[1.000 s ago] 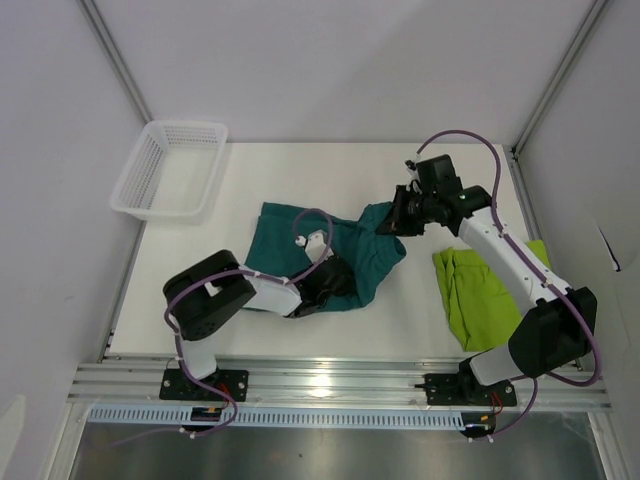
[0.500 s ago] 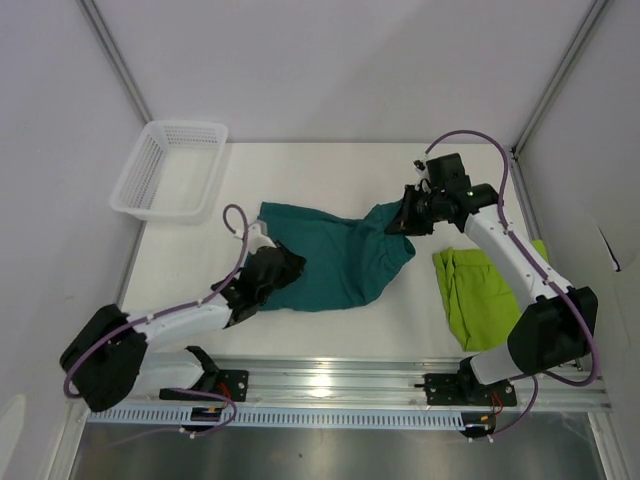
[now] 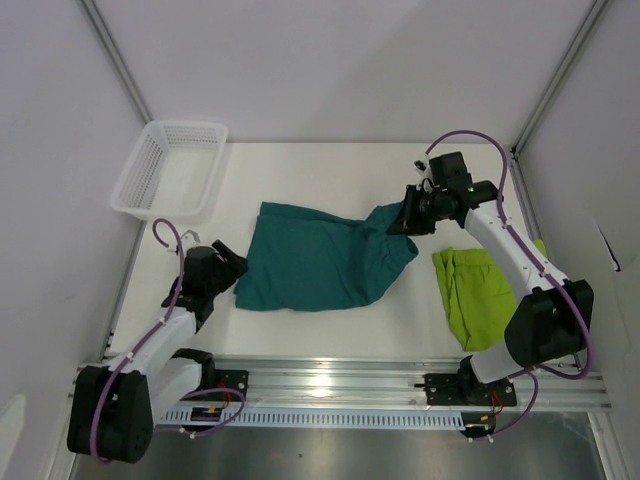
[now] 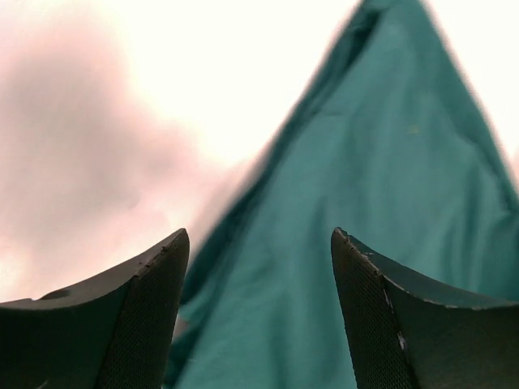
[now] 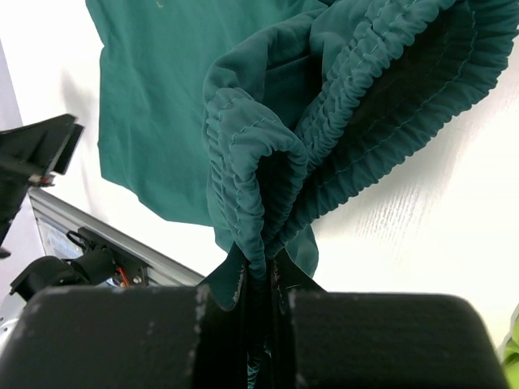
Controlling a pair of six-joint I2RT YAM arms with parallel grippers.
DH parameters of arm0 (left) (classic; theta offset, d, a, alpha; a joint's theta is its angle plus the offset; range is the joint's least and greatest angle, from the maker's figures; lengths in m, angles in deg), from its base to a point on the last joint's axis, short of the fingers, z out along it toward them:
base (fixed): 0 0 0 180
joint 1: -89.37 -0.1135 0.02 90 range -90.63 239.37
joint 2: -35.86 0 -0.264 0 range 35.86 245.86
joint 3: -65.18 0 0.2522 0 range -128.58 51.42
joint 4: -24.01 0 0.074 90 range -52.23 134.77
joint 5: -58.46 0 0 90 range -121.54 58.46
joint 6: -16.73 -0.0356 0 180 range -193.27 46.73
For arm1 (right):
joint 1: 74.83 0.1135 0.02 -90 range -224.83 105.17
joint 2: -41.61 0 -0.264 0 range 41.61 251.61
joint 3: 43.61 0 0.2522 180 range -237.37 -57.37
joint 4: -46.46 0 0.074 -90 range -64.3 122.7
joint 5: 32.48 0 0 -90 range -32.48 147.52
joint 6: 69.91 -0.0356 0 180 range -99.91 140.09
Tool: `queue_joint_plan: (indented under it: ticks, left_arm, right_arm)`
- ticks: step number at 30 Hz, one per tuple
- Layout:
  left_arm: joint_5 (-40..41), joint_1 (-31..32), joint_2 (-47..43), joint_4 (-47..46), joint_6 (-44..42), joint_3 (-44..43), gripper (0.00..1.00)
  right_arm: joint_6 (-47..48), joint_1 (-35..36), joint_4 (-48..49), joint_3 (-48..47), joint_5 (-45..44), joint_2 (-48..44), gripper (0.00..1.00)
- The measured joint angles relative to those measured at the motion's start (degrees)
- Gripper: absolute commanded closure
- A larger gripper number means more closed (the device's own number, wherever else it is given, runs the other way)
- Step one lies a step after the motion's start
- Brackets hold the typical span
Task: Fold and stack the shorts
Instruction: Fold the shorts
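Note:
The dark teal shorts [image 3: 315, 258] lie spread across the middle of the table, with their gathered waistband [image 5: 324, 121] lifted at the right end. My right gripper [image 3: 405, 218] is shut on that waistband, the elastic pinched between its jaws [image 5: 261, 275]. My left gripper [image 3: 232, 266] stands open just off the shorts' left edge, holding nothing; the teal cloth [image 4: 365, 203] fills the space ahead of its fingers. The lime green shorts [image 3: 478, 292] lie folded at the right side of the table, under the right arm.
A white mesh basket [image 3: 170, 170] stands at the back left corner of the table. An aluminium rail [image 3: 330, 385] runs along the near edge with both arm bases on it. Grey walls close in on both sides.
My left gripper has left the middle of the teal shorts, opened and drawn back to the left. The shorts now lie stretched out flatter. My right gripper has kept its hold on the waistband.

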Motion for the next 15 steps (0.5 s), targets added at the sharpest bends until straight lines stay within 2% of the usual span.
queue_joint_plan:
  ticks: [4,12,15]
  left_arm:
    - [-3.3,-3.2,5.3,0.0,-1.7,-0.1,0.26]
    - [-7.3,-3.4,9.7,-0.7,-4.2,-1.0,0.32]
    - [-9.2,-3.4,11.1,-1.8,-4.4,-1.0,0.39]
  right_arm:
    - [0.0,0.0,0.0,-0.5,0.4,0.0,1.0]
    - [0.4,0.0,-1.0,-1.9,0.8,1.0,1.0]
    - [1.1,0.2,-2.8,-4.0,-0.2,1.9,1.0]
